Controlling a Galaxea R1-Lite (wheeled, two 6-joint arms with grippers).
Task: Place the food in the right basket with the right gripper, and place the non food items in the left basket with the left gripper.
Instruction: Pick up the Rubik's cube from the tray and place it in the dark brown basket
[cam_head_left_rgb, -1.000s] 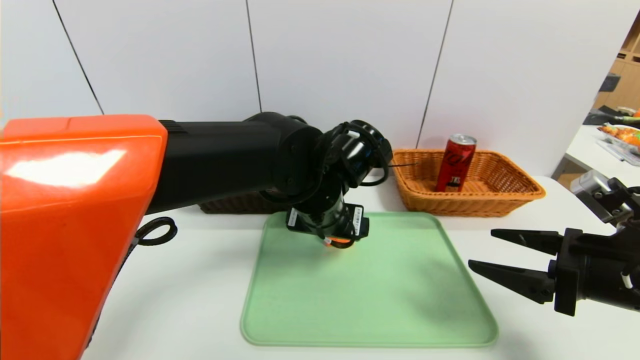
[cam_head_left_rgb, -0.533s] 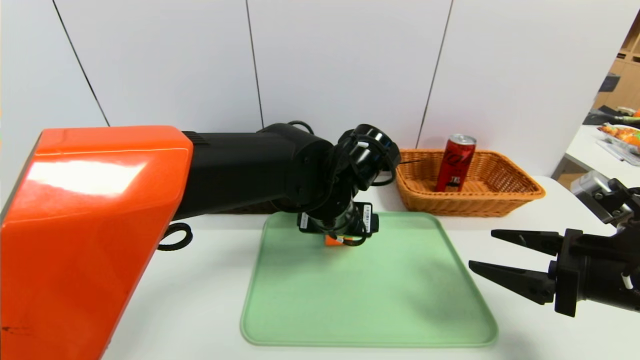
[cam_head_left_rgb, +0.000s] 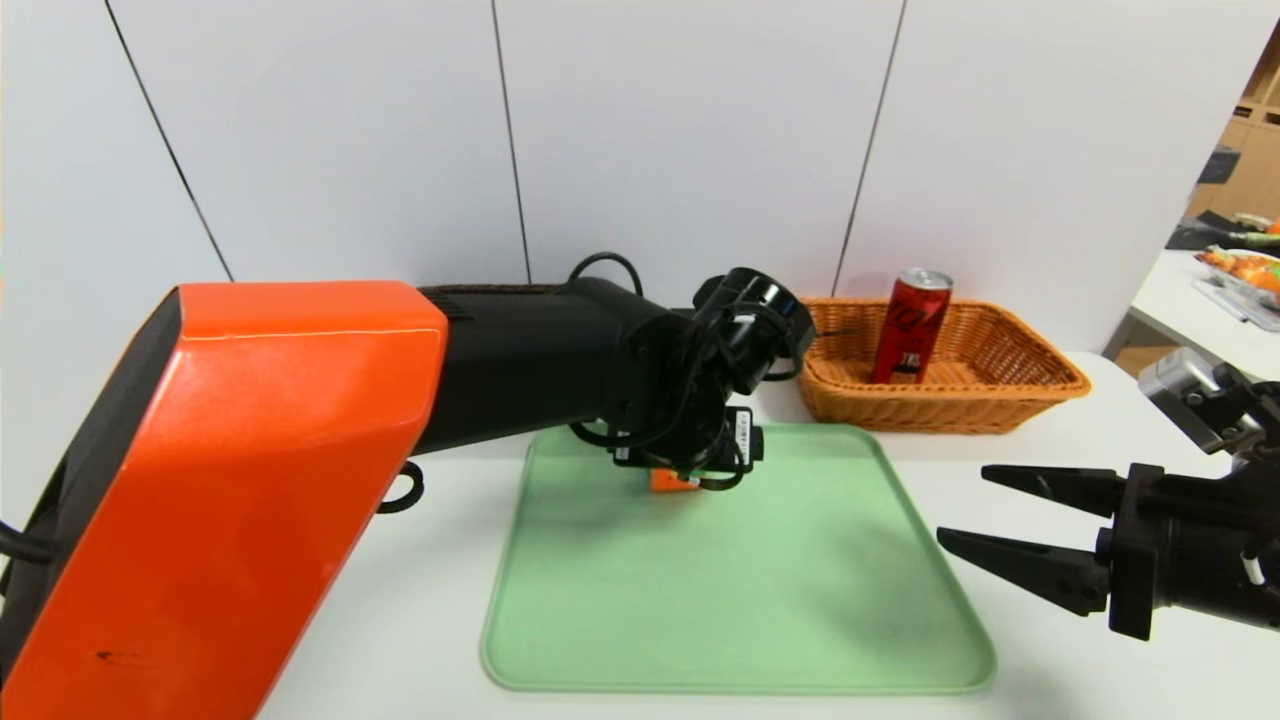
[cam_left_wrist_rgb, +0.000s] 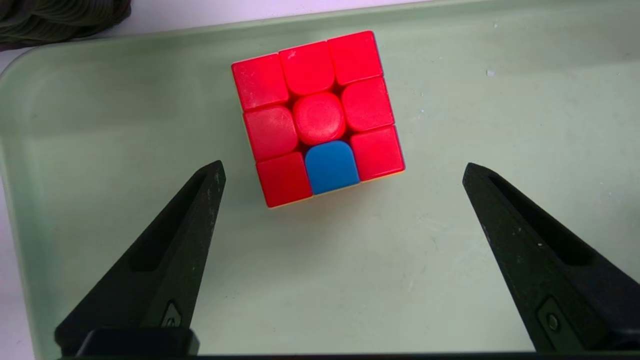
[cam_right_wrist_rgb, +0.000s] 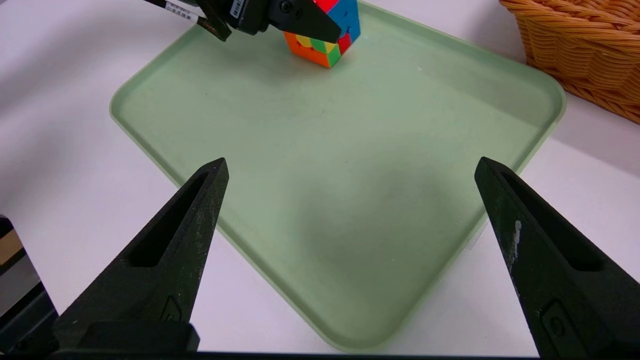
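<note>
The puzzle cube (cam_left_wrist_rgb: 320, 117), its top mostly red with one blue tile, sits on the far part of the green tray (cam_head_left_rgb: 740, 600), also as the cube (cam_head_left_rgb: 668, 482) and cube (cam_right_wrist_rgb: 325, 50). My left gripper (cam_left_wrist_rgb: 343, 166) hangs just over it, open, one finger (cam_left_wrist_rgb: 175, 240) on each side and clear of it. The red can (cam_head_left_rgb: 910, 325) stands upright in the orange-tan right basket (cam_head_left_rgb: 1010, 395). The left basket's dark woven edge (cam_left_wrist_rgb: 60, 20) shows beyond the tray's corner. My right gripper (cam_head_left_rgb: 962, 503) waits open and empty over the tray's right edge; it shows again as the right gripper (cam_right_wrist_rgb: 350, 161).
The white table (cam_head_left_rgb: 400, 620) carries the tray and baskets, with a white panelled wall close behind. My orange and black left arm (cam_head_left_rgb: 300, 450) covers the table's left side. A second table (cam_head_left_rgb: 1240, 275) with clutter stands at the far right.
My left arm has reached farther forward and slightly right, and its wrist has come down over the cube. The right gripper has barely shifted. The can has not moved.
</note>
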